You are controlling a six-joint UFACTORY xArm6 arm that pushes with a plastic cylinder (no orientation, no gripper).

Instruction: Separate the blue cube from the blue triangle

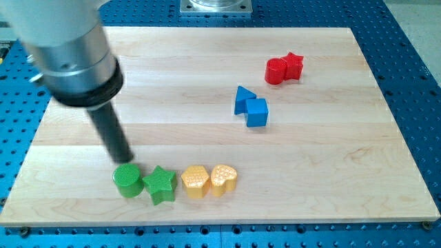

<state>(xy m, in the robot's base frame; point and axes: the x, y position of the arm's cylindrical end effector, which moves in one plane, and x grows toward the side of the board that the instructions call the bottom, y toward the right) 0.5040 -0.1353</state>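
The blue cube (257,112) sits right of the board's middle, touching the blue triangle (243,98), which lies just up and left of it. My tip (125,160) is far to the left near the board's bottom, just above the green cylinder (126,180) and close to touching it. The rod rises from there up to the arm's grey body at the view's top left.
A green star (160,184) touches the green cylinder's right side. A yellow hexagon (196,182) and a yellow heart (224,179) sit together right of it. A red cylinder (276,71) and red star (294,65) sit at the upper right. The wooden board (344,172) lies on a blue perforated table.
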